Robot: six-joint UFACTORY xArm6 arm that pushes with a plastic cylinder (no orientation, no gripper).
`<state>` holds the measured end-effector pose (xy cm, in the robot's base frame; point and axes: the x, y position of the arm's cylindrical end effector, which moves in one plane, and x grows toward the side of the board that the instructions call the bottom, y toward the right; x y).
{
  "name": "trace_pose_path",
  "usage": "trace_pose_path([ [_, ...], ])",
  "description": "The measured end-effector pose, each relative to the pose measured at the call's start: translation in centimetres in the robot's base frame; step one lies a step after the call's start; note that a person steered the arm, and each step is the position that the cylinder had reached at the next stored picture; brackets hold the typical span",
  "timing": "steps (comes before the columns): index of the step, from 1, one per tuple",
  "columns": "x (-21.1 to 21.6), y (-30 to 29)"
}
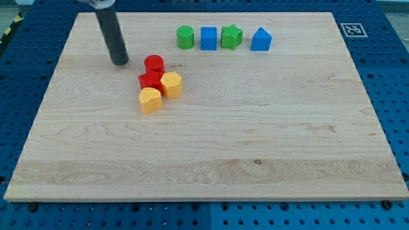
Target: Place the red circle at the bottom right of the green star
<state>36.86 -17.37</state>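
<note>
The red circle (154, 64) sits on the wooden board in the upper left-centre. Just below it is a second red block (150, 80), touching it. The green star (232, 36) stands in a row near the view's top, well to the right of the red circle. My tip (119, 62) is on the board just left of the red circle, with a small gap between them.
A yellow block (171, 84) and a yellow heart-like block (150, 100) cluster with the red blocks. In the top row stand a green circle (185, 38), a blue square (209, 38) and a blue triangle block (261, 40). The board's edge (204, 198) borders a blue table.
</note>
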Motion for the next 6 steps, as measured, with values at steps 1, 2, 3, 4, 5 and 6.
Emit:
trace_pose_path([
  [1,1.9,0.1],
  [2,2.2,0.8],
  [3,1.8,1.3],
  [4,1.5,3.5],
  [5,1.5,6.7],
  [6,1.5,8.6],
])
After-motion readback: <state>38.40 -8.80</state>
